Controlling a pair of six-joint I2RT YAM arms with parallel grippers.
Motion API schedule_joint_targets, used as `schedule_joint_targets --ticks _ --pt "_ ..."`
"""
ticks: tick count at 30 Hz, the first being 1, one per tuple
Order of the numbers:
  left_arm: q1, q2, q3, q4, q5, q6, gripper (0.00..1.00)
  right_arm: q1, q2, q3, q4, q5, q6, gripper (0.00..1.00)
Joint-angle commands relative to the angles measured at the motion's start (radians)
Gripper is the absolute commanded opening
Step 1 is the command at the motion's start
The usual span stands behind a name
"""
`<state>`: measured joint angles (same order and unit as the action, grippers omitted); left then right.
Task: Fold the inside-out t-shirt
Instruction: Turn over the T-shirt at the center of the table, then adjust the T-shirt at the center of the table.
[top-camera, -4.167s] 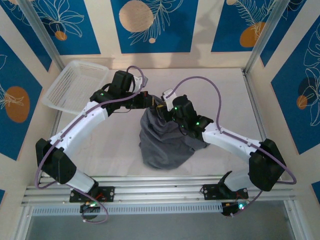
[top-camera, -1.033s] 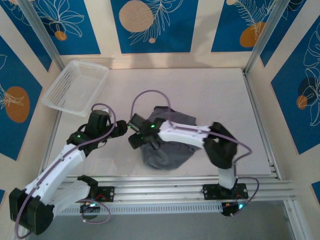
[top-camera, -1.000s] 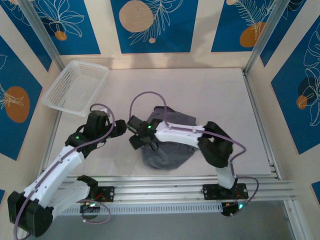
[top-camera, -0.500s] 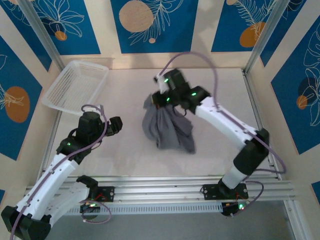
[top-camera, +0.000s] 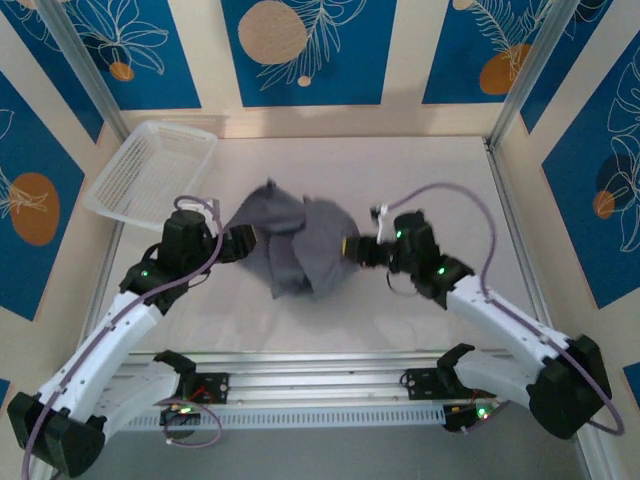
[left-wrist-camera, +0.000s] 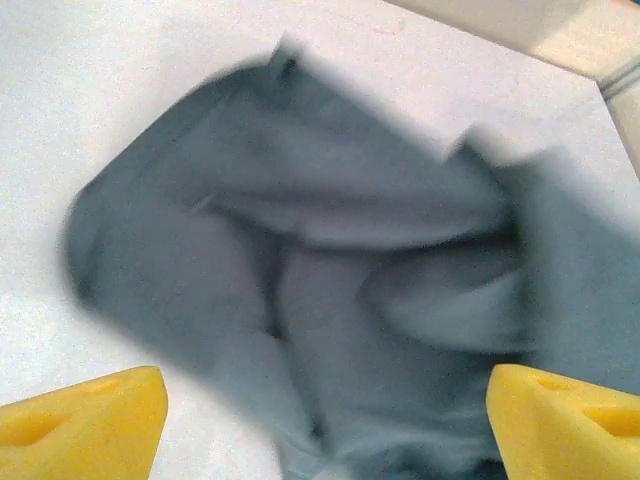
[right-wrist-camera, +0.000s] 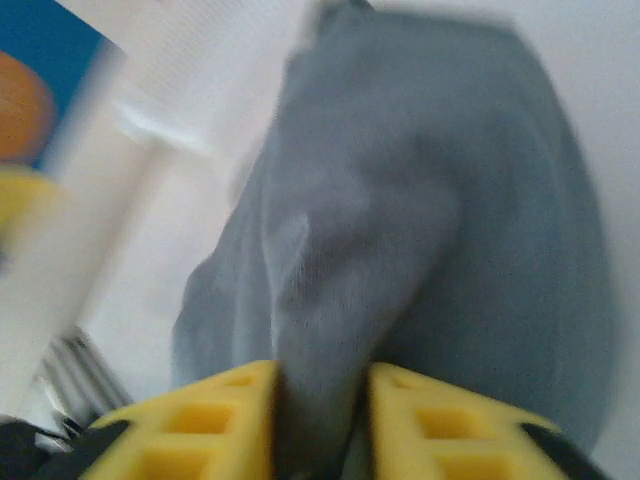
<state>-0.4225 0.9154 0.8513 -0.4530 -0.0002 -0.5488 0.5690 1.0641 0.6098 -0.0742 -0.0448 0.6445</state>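
Inside-out t-shirt (top-camera: 295, 245): slate-grey, bunched in a rumpled heap on the counter (top-camera: 440, 180), about mid-width and nearer the arms than the back wall. One pointed corner of cloth sticks out toward the far left. White mesh basket (top-camera: 150, 170): at the far-left corner of the counter, tilted against the side frame, its mesh floor visible across its width; the shirt lies outside it, clear of its near corner. Left end effector (top-camera: 243, 243): at the left edge of the heap, aimed at it. In the left wrist view its yellow fingers (left-wrist-camera: 85, 420) stand wide apart at the two bottom corners, with creased grey fabric spread beyond them and none gripped (contact with the cloth cannot be judged from this view). Right end effector (top-camera: 352, 248): at the right edge of the heap, opposite the left one, so the shirt sits between the two. In the right wrist view its yellow fingers (right-wrist-camera: 225, 420) are drawn narrow, pinching a ridge of grey cloth that rises from the gap between them; the rest of the shirt spreads away over the white counter. Both wrist views are motion-blurred, so seams and hems cannot be told.
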Motion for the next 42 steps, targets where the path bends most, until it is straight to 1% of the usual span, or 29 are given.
schedule_joint_targets --ticks 1,3,5,6,9,12,14,15,17,19,20,22,25,27,28,29,30,31,32,33,34,36,38,40,42 --pt "0.006 0.051 0.017 0.064 0.132 0.044 0.84 -0.01 -0.037 -0.084 -0.056 0.089 0.195 0.5" --pt "0.006 0.105 0.026 0.089 0.221 0.065 0.84 -0.011 -0.058 -0.025 -0.15 0.151 0.151 0.55" --pt "0.0 0.181 0.05 0.099 0.326 0.093 0.84 0.01 -0.05 0.054 -0.176 0.177 0.052 0.55" --pt "-0.007 0.214 0.061 0.086 0.337 0.101 0.83 0.028 -0.032 0.089 -0.182 0.186 0.003 0.55" --pt "-0.026 0.27 0.078 0.045 0.271 0.097 0.84 0.12 0.094 0.218 -0.199 0.224 -0.141 0.56" --pt "-0.027 0.273 0.07 0.014 0.167 0.042 0.83 0.22 0.282 0.37 -0.238 0.254 -0.209 0.58" --pt "-0.026 0.264 0.065 -0.015 0.098 0.005 0.83 0.279 0.418 0.471 -0.267 0.322 -0.255 0.61" --pt "-0.025 0.256 0.061 -0.027 0.07 -0.01 0.82 0.294 0.479 0.508 -0.281 0.356 -0.277 0.63" --pt "-0.026 0.229 0.039 -0.032 0.029 -0.029 0.82 0.309 0.616 0.619 -0.363 0.372 -0.326 0.66" --pt "-0.025 0.204 0.023 -0.031 0.015 -0.026 0.81 0.326 0.737 0.71 -0.457 0.411 -0.373 0.68" --pt "-0.025 0.195 0.017 -0.035 0.008 -0.024 0.81 0.334 0.796 0.755 -0.518 0.457 -0.377 0.69" --pt "-0.024 0.186 0.015 -0.043 -0.003 -0.017 0.81 0.347 0.859 0.793 -0.598 0.542 -0.375 0.7" --pt "-0.024 0.184 0.007 -0.039 -0.002 -0.013 0.81 0.365 0.864 0.772 -0.625 0.578 -0.372 0.7" --pt "-0.024 0.19 0.0 -0.024 0.012 -0.01 0.81 0.371 0.831 0.745 -0.62 0.548 -0.358 0.69" --pt "-0.024 0.196 -0.001 -0.015 0.028 -0.004 0.81 0.373 0.809 0.73 -0.614 0.518 -0.353 0.66" --pt "-0.024 0.202 -0.001 -0.007 0.048 0.004 0.81 0.373 0.785 0.716 -0.61 0.481 -0.347 0.6" --pt "-0.024 0.209 -0.001 -0.002 0.069 0.011 0.81 0.373 0.764 0.703 -0.606 0.445 -0.344 0.48" --pt "-0.024 0.217 -0.001 0.007 0.099 0.021 0.81 0.372 0.74 0.687 -0.598 0.41 -0.337 0.27" --pt "-0.024 0.227 -0.005 0.02 0.138 0.033 0.81 0.366 0.712 0.67 -0.589 0.369 -0.324 0.11" --pt "-0.024 0.239 -0.009 0.036 0.183 0.041 0.81 0.357 0.686 0.656 -0.576 0.33 -0.312 0.03" --pt "-0.026 0.253 -0.012 0.053 0.244 0.051 0.81 0.344 0.648 0.638 -0.552 0.283 -0.294 0.0" --pt "-0.035 0.281 -0.023 0.091 0.335 0.053 0.8 0.303 0.559 0.597 -0.473 0.169 -0.25 0.0" --pt "-0.055 0.3 -0.045 0.145 0.404 0.054 0.79 0.223 0.462 0.541 -0.357 0.012 -0.166 0.0" --pt "-0.078 0.319 -0.057 0.196 0.471 0.074 0.78 0.141 0.394 0.487 -0.25 -0.107 -0.089 0.0" --pt "-0.111 0.356 -0.045 0.203 0.526 0.124 0.77 0.076 0.351 0.456 -0.204 -0.173 -0.048 0.0"
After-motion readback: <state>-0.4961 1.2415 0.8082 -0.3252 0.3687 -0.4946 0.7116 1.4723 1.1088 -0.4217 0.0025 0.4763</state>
